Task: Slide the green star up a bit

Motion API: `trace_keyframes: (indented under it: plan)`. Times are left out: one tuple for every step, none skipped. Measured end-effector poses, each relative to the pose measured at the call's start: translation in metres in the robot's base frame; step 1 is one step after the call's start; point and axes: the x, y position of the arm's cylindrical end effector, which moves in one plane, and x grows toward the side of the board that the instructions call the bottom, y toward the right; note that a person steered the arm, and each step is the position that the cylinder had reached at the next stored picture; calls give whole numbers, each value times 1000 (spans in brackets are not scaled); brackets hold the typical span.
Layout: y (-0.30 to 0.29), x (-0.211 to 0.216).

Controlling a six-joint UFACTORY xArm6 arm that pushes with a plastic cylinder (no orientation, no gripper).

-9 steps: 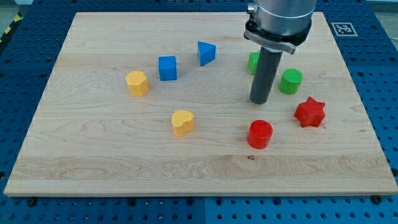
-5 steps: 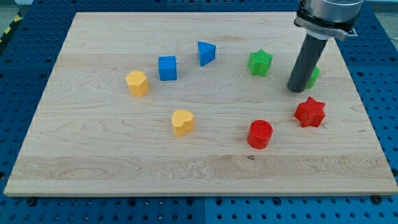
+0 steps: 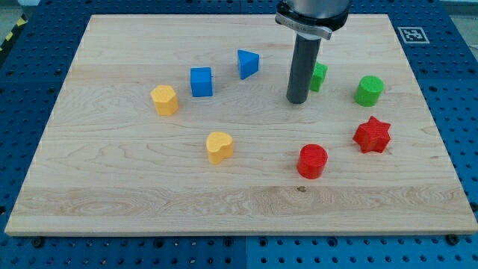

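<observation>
The green star (image 3: 319,76) lies right of the board's top middle, its left part hidden behind my rod. My tip (image 3: 297,100) rests on the board just below and left of the star, close to it; I cannot tell if it touches. The green cylinder (image 3: 369,90) stands further to the view's right.
A red star (image 3: 372,134) and a red cylinder (image 3: 312,161) lie below. A blue triangle (image 3: 248,63) and a blue cube (image 3: 201,81) lie to the left. A yellow hexagon (image 3: 164,99) lies further left, and a yellow heart (image 3: 219,146) lies below the blue triangle and cube on the wooden board (image 3: 112,187).
My rod swung right to beside the green cylinder, then back left to just below and left of the green star. The green cylinder now sits a little further right and up.
</observation>
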Motion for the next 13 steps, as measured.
trace_keyframes:
  plan:
    - [0, -12]
    - [0, -22]
    - [0, -22]
    - [0, -29]
    - [1, -40]
    - [6, -40]
    - [9, -40]
    - [9, -27]
    - [10, -8]
    - [12, -8]
    - [37, -8]
    - [43, -9]
    - [40, -9]
